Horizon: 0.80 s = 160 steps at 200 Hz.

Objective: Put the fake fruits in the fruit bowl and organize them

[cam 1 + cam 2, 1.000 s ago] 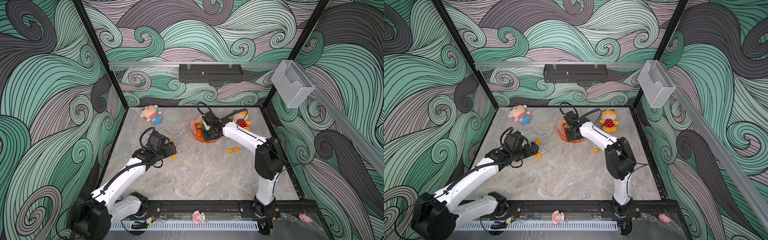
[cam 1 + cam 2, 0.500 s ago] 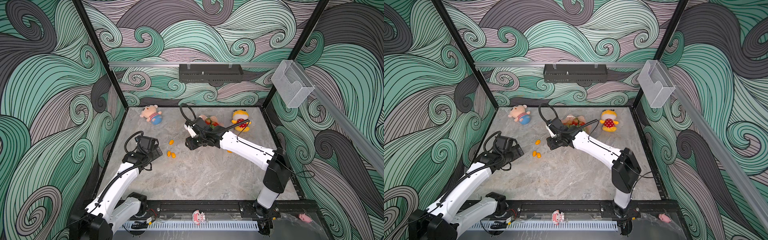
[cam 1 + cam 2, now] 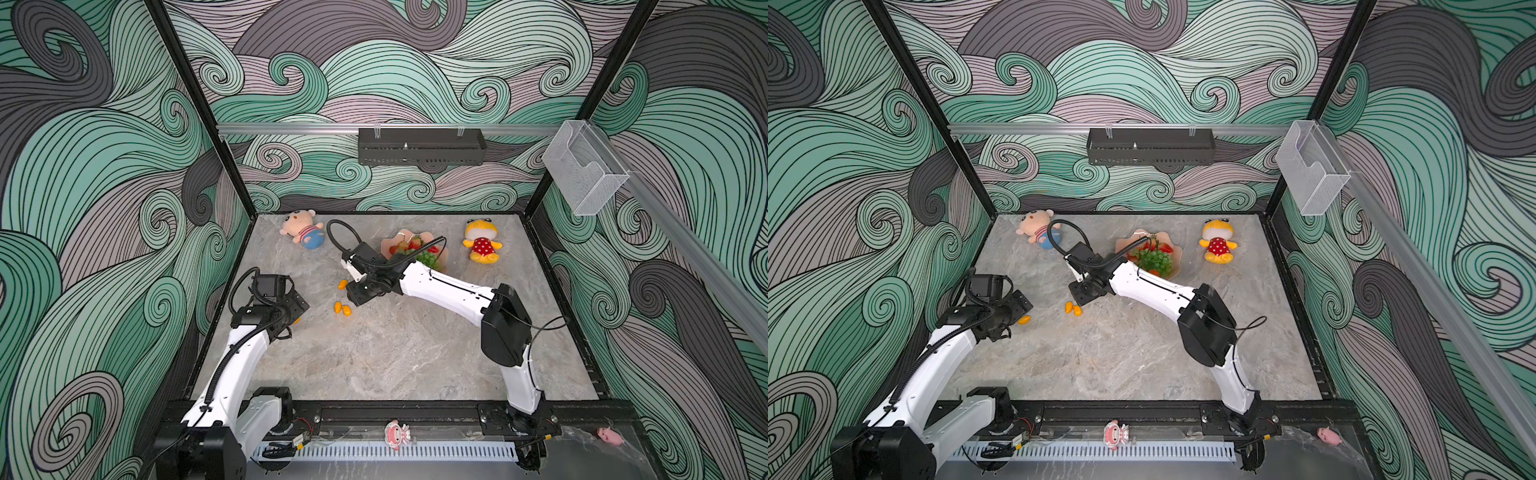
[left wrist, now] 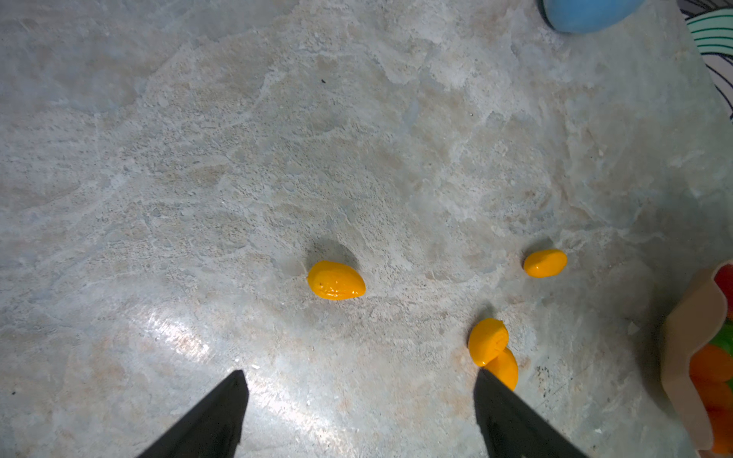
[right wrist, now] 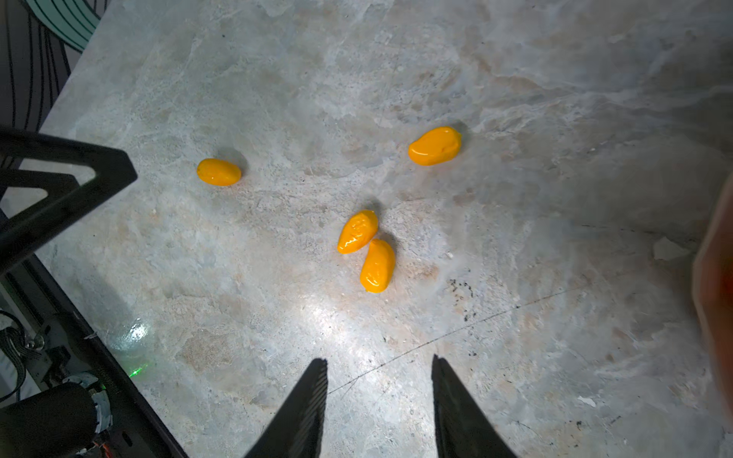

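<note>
Yellow-orange kumquats [image 5: 358, 232], salmon-pink bowl [image 4: 684, 357], probably red strawberries [image 3: 1166, 248], grey marbled tabletop [image 3: 374, 353], teal swirl-patterned walls [image 3: 104, 166].

a robot test cell in a lab, not a home or a shop. black frame posts [image 3: 199, 108] carry wall panels [image 3: 104, 166] printed all over with green and grey swirls. these panels box in a stone-look counter [image 3: 395, 353] on the left, far and right sides. two white robot arms, left [image 3: 241, 365] and right [image 3: 449, 291], are mounted on a black base rail [image 3: 395, 415] along the near edge, with a slotted cable duct [image 3: 415, 451] nearer still. an aluminium rail [image 3: 291, 128] on the far wall holds a black perforated tray [image 3: 419, 146]. a silver-white wire-mesh bin [image 3: 582, 170] hangs at the right. what lies on the counter is toys: plush dolls [image 3: 301, 230] and fake fruits [image 3: 1155, 259], some in a pink fruit bowl [image 3: 390, 243].
</note>
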Motion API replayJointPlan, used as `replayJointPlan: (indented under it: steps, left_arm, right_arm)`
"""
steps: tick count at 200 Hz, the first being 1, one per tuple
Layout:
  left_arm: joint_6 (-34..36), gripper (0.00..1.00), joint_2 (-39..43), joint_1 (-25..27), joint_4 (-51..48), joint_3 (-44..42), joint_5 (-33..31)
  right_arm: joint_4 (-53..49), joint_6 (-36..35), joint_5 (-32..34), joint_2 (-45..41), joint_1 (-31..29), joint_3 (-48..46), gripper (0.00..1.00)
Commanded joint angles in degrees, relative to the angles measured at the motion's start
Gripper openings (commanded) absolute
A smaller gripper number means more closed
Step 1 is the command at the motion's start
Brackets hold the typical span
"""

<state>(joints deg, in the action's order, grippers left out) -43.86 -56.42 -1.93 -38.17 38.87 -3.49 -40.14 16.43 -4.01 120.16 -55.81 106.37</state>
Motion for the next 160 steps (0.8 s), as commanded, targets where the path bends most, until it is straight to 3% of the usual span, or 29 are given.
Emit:
replayJointPlan:
  steps: [1, 46, 160]
  left_arm:
    - [0.8, 0.84, -1.8, -2.1, 0.6, -0.3, 2.6]
    - [0.8, 0.7, -11.0, -2.4, -3.4, 4.7, 4.0]
    - [-10.4, 0.61, -20.4, -2.1, -3.3, 6.9, -2.6]
  right_arm:
    - [-3.3, -1.3, -0.5, 2.8, -1.9, 4.8, 0.43]
    - [-3.6, -1.3, 0.4, 1.9, -3.5, 4.9, 0.42]
    - [-0.4, -1.3, 7.5, -17.0, -2.5, -14.1, 0.41]
